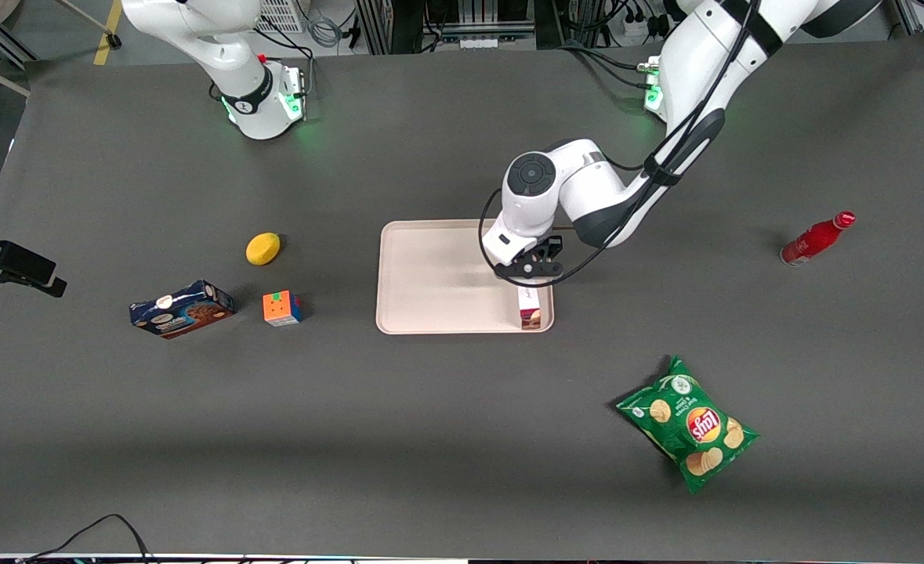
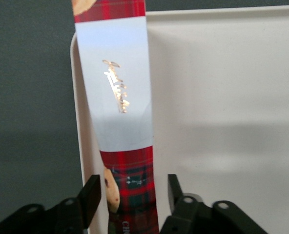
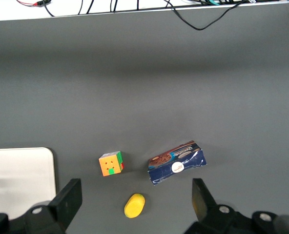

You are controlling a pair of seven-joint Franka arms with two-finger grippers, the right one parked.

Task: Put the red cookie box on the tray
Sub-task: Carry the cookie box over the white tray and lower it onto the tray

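The red cookie box (image 1: 530,309) lies flat in the tray (image 1: 430,274), along the rim toward the working arm's end. In the left wrist view the red cookie box (image 2: 117,97) shows its white label band and plaid end, resting on the pale tray (image 2: 222,97). My gripper (image 1: 531,271) hovers just above the box end farther from the front camera. The gripper (image 2: 132,194) is open. Its fingers (image 2: 92,195) straddle the box with a small gap on each side, touching nothing. The arm hides part of the box in the front view.
Toward the parked arm's end lie a yellow lemon (image 1: 262,248), a colour cube (image 1: 282,308) and a blue cookie box (image 1: 182,309). A green chips bag (image 1: 689,423) lies nearer the front camera than the tray. A red bottle (image 1: 817,238) lies toward the working arm's end.
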